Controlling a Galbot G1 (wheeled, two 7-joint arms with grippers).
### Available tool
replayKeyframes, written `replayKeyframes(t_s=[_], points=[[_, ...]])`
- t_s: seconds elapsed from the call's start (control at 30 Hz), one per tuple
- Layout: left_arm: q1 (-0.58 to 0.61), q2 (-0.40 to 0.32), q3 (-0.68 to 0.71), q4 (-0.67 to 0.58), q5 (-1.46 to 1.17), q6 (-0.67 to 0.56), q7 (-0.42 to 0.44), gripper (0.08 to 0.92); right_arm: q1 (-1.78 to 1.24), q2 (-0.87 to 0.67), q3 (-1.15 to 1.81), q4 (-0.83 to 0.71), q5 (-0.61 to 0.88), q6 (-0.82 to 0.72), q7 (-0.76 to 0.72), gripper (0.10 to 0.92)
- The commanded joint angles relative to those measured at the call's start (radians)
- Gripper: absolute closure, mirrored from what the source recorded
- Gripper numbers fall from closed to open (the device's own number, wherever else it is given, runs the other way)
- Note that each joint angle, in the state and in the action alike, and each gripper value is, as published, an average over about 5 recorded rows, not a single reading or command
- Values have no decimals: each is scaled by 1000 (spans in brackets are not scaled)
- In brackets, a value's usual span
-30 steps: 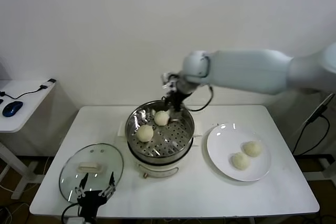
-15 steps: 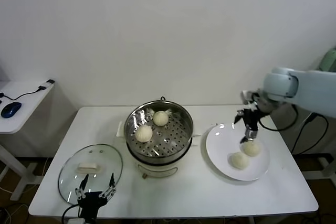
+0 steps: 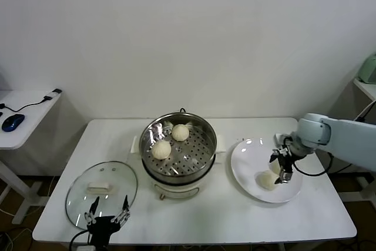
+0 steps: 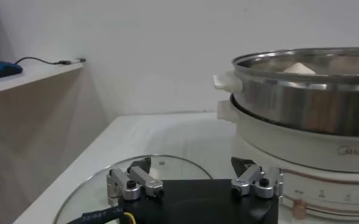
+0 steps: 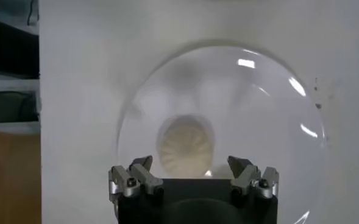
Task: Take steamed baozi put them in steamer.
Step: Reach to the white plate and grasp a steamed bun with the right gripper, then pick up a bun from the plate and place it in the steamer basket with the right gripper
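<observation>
The steamer (image 3: pixel 207 136) stands mid-table with two baozi inside, one at the front left (image 3: pixel 160 149) and one at the back (image 3: pixel 180 132). Two more baozi lie on the white plate (image 3: pixel 247 158): one shows in front (image 3: pixel 264 181), the other is mostly hidden behind my right gripper (image 3: pixel 282 168). The right gripper is open and low over the plate. In the right wrist view a baozi (image 5: pixel 186 143) lies between the open fingers of the right gripper (image 5: pixel 189 161), apart from them. My left gripper (image 3: pixel 107 216) is open and parked at the front left.
The glass lid (image 3: pixel 103 186) with a white handle lies flat at the front left, right under the left gripper (image 4: pixel 191 163); the steamer (image 4: pixel 307 103) rises beside it. A side table with a blue mouse (image 3: pixel 13 121) stands at the far left.
My right arm has swung from the steamer's back rim over to the plate and come down over the baozi there. The left arm has not moved.
</observation>
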Motion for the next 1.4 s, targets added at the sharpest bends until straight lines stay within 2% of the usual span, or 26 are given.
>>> replayKeyframes(t_s=[0.03, 0.53, 0.8, 0.97, 1.1, 1.23, 1.4], points=[[-2, -1, 2, 5, 1, 0, 0, 177, -154, 5, 108, -51, -58, -21, 27, 203], [-1, 1, 3, 15, 4, -6, -4, 177, -224, 43, 168, -87, -72, -33, 50, 210], [0, -1, 9, 10, 11, -5, -4, 177, -181, 43, 156, -80, -96, -19, 30, 365], [1, -2, 14, 9, 17, -5, -5, 177, -63, 45, 114, -61, -95, 17, -8, 378], [5, -3, 20, 7, 23, -8, -6, 177, 172, 92, 3, -71, -61, 94, -77, 373], [8, -2, 23, 6, 28, -10, -6, 177, 409, 215, -96, -121, -7, 211, -151, 372], [6, -2, 27, 4, 32, -9, -6, 177, 578, 410, -70, -152, 24, 488, -220, 372]])
